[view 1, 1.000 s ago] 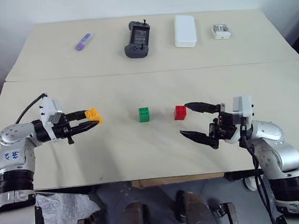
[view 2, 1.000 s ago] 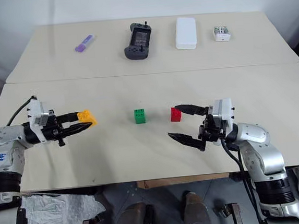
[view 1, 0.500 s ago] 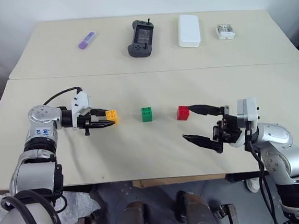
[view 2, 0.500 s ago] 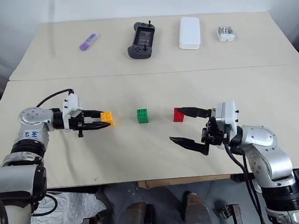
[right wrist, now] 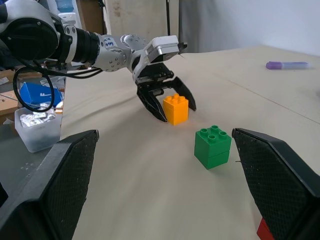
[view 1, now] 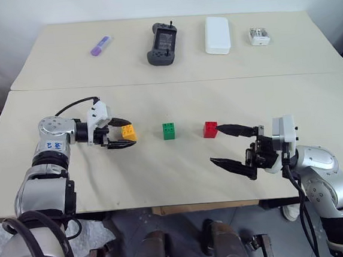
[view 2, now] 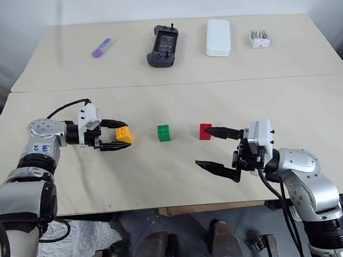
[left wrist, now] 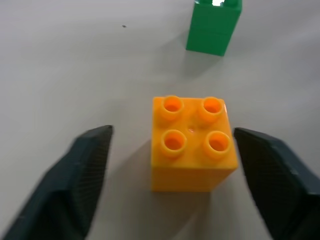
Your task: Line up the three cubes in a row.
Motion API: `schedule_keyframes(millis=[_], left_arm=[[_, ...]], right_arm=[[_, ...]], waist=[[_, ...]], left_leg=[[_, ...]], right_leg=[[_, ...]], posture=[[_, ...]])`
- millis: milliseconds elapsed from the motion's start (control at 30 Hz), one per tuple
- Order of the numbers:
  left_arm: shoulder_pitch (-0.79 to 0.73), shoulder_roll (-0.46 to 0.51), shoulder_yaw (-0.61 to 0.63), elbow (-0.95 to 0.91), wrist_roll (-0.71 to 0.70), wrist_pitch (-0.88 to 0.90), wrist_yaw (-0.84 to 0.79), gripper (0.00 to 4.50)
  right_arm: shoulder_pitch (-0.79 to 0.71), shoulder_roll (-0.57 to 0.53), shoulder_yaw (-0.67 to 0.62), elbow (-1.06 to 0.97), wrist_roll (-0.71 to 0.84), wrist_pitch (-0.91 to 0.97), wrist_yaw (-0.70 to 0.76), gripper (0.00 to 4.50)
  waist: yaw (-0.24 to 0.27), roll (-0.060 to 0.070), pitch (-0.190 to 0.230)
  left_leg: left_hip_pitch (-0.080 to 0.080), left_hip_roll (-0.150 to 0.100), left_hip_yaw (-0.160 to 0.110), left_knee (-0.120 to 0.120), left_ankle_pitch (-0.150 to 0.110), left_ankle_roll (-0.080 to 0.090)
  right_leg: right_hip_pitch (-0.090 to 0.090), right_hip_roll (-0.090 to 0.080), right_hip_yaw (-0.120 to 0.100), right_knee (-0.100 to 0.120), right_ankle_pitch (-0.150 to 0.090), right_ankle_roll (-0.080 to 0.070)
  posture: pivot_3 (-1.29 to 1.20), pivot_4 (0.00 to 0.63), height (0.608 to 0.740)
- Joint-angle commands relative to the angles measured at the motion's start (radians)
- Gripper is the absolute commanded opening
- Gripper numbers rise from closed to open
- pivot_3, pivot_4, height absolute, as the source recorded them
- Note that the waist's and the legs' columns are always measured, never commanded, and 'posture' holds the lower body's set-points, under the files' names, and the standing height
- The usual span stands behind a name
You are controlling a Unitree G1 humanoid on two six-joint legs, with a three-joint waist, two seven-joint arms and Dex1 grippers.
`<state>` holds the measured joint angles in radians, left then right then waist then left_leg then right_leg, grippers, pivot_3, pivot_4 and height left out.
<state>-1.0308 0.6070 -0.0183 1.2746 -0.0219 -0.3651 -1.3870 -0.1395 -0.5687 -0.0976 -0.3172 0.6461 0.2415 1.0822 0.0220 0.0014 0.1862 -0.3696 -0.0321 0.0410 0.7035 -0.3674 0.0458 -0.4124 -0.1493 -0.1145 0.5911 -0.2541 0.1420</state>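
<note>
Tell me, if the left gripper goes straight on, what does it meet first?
The orange cube: it stands between the open fingers of the left gripper. Beyond it, probably the green cube.

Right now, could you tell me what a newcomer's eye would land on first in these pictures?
Three bright cubes in a row mid-table: orange cube, green cube, red cube. The left hand stands open around the orange one, not gripping. The right hand is open too, one finger tip by the red cube.
</note>
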Motion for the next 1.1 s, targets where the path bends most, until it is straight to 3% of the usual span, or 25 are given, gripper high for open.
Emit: schedule_keyframes(millis=[33,533,833,1000,1100], left_arm=[[0.015,0.032,0.015,-0.003,0.011,-0.023,-0.001,4.39],[0.025,0.042,0.047,0.003,0.019,-0.002,0.105,4.39],[0.063,0.106,0.091,-0.028,-0.016,-0.007,-0.005,4.39],[0.130,0.148,0.163,-0.149,-0.129,0.032,-0.155,4.39],[0.246,0.171,0.232,-0.327,-0.234,0.103,-0.174,4.39]], right_arm=[[-0.008,-0.007,-0.014,-0.027,0.016,-0.010,0.005,4.50],[-0.020,-0.006,-0.005,-0.016,0.018,-0.005,0.022,4.50],[-0.023,-0.011,-0.019,0.008,0.016,-0.025,0.049,4.50],[-0.037,-0.023,-0.086,0.122,0.008,-0.133,0.126,4.50],[-0.069,-0.073,-0.112,0.253,0.013,-0.147,0.221,4.50]], waist=[[0.000,0.000,0.000],[0.000,0.000,0.000],[-0.001,0.000,0.000],[-0.002,0.000,0.000],[-0.003,0.000,0.000]], left_leg=[[0.000,0.000,0.000,0.000,0.000,0.000],[0.000,0.001,-0.001,0.000,0.000,0.000],[0.000,0.001,-0.001,0.000,0.000,0.000],[0.000,0.002,-0.001,0.000,0.000,0.000],[0.000,0.005,-0.002,0.000,0.000,0.000]], right_leg=[[0.000,0.000,0.000,0.000,0.000,0.000],[0.000,0.000,0.000,0.000,0.000,0.000],[0.000,0.000,0.000,0.000,0.000,0.000],[0.000,0.000,0.000,0.000,0.000,0.000],[0.000,0.000,0.000,0.000,0.000,0.000]], posture=[[0.00,0.150,0.740],[0.00,0.150,0.740],[0.00,0.150,0.740],[0.00,0.150,0.740],[0.00,0.150,0.740]])
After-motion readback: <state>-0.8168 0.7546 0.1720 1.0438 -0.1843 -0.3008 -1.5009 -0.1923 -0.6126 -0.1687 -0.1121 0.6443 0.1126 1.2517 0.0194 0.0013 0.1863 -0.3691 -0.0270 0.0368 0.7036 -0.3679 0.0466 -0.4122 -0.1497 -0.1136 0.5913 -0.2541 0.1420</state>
